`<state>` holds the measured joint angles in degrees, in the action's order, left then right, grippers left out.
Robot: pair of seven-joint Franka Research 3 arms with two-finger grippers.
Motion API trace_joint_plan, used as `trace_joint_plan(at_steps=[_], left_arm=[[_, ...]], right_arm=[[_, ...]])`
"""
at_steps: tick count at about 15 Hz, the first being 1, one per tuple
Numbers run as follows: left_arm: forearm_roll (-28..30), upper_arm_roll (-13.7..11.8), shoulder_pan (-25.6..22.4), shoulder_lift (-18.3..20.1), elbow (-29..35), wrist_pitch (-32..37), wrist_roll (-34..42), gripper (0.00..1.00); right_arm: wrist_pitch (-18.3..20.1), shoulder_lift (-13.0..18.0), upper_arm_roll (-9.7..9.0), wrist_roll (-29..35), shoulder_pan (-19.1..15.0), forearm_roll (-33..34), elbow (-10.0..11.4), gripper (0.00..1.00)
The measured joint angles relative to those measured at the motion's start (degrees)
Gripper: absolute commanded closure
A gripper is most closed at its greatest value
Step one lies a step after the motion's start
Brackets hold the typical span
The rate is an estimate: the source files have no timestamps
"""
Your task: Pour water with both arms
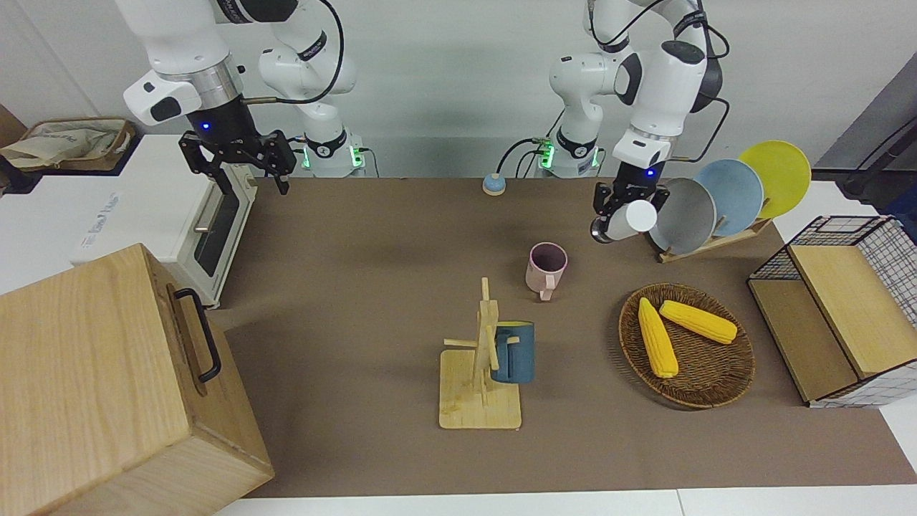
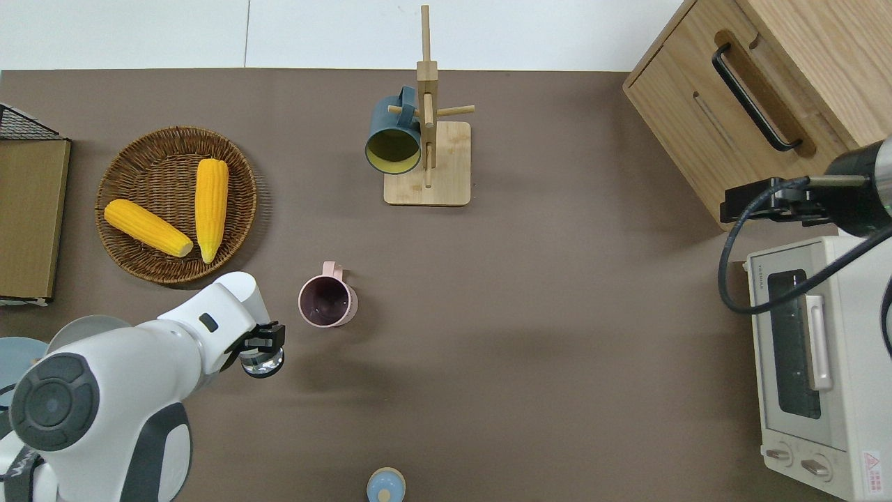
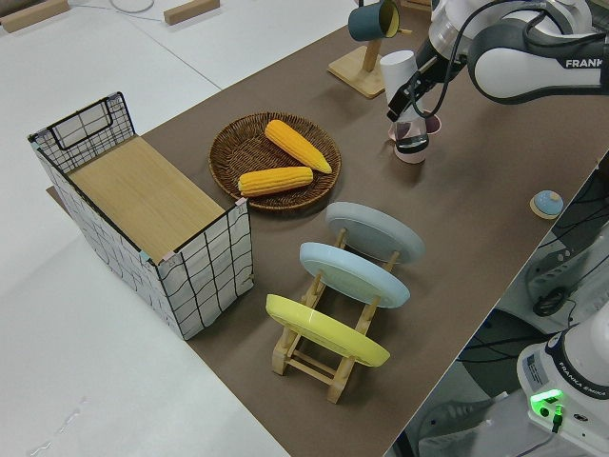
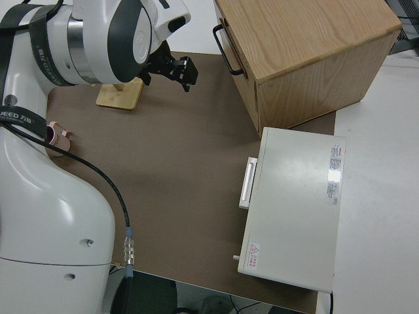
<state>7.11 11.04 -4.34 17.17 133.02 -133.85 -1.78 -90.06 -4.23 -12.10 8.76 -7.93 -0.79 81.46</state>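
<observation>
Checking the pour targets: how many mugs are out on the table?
2. A pink mug stands upright on the table, nearer the robots than the mug tree. A blue mug hangs on the tree. The left gripper separately holds a cup.

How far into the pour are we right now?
Done: the left gripper has picked up a glass and holds it in the air, tipped sideways. In hand: it hangs close to the pink mug, not yet over it. Left: tilting over the mug and pouring. The right gripper is open, away by the toaster oven.
</observation>
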Motion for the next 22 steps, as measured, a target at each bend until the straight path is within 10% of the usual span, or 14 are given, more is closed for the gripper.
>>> trace_joint_plan(at_steps=[12, 22], left_arm=[[-2.05, -0.87, -14.44, -10.71, -24.11, -0.01, 4.54, 1.00], [-2.05, -7.08, -16.46, -17.76, -36.81, 0.01, 6.36, 1.00]], right_arm=[[0.00, 0.00, 0.00, 0.00, 0.00, 0.00, 0.00, 0.007], [0.00, 0.00, 0.00, 0.00, 0.00, 0.00, 0.00, 0.007]])
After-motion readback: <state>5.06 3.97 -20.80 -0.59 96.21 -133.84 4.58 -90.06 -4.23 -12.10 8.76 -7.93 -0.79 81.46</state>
